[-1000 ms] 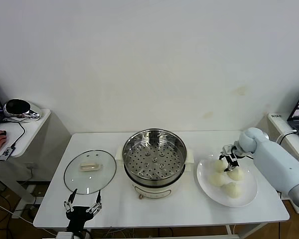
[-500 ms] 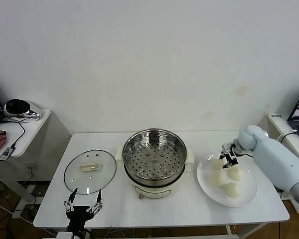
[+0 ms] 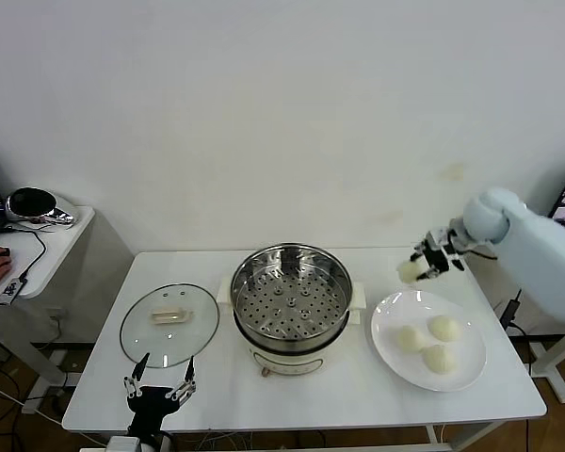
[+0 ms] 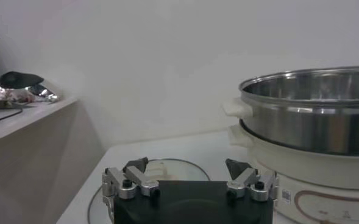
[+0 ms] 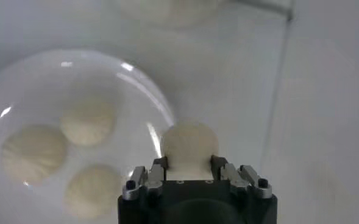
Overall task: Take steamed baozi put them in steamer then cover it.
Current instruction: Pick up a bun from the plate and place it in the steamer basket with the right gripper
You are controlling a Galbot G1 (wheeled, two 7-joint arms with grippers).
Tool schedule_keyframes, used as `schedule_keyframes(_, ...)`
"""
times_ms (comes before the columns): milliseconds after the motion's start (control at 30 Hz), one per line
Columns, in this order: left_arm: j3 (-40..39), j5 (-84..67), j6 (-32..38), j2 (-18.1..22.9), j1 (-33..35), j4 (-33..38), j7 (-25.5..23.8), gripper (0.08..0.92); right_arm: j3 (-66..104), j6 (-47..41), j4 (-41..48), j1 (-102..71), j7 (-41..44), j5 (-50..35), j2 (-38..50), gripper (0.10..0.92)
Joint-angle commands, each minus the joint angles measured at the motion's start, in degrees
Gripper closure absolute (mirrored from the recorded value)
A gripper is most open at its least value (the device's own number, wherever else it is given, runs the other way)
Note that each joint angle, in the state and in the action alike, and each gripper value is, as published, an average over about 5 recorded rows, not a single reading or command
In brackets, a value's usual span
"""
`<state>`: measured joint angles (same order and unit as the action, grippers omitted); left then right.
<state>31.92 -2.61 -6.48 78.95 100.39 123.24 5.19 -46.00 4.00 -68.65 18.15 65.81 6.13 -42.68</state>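
the right gripper (image 3: 425,268) pinched one bun (image 3: 410,271) in the air between plate (image 3: 471,377) and steamer (image 3: 292,297); its soft dough could slip free. the left gripper (image 3: 159,390) waited open near the lid (image 3: 169,323).

The right arm (image 3: 532,247) wears a smooth pale blue-white shell with a rounded joint. Both the right gripper (image 5: 189,176) and left gripper (image 4: 189,181) have black bodies, silver finger links and dark screws.
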Motion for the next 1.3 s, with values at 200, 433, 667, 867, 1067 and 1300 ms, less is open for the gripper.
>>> schedule_keyframes(200,0.8,-0.4,0.1,0.0,0.7,0.9,0.0,0.177,-18.2,2.4,-5.0,17.8,-3.9,-13.9,-12.8,0.558)
schedule_keyframes(433,1.9,-0.4,0.1,0.5,1.3,1.7,0.0,0.177,-22.7,8.2,-2.9,15.7,-7.4,-8.7,-22.0,0.558)
schedule_keyframes(667,2.6,-0.3,-0.1,1.0,1.5,2.6,0.1,0.177,-24.1,18.1,1.3,12.1,-11.3,2.0,-26.6,0.558)
schedule_keyframes(867,2.6,-0.2,-0.1,1.3,1.6,2.5,0.1,0.177,-25.2,21.9,1.7,9.1,-13.4,7.2,-27.7,0.556)
schedule_keyframes(1067,2.8,-0.4,0.0,1.3,1.7,2.5,0.1,0.177,-25.2,24.5,3.6,7.0,-14.9,11.7,-28.5,0.554)
schedule_keyframes(1300,2.9,-0.6,0.0,1.2,1.6,2.5,0.0,0.177,-23.4,28.4,9.4,5.4,-17.3,18.3,-29.7,0.550)
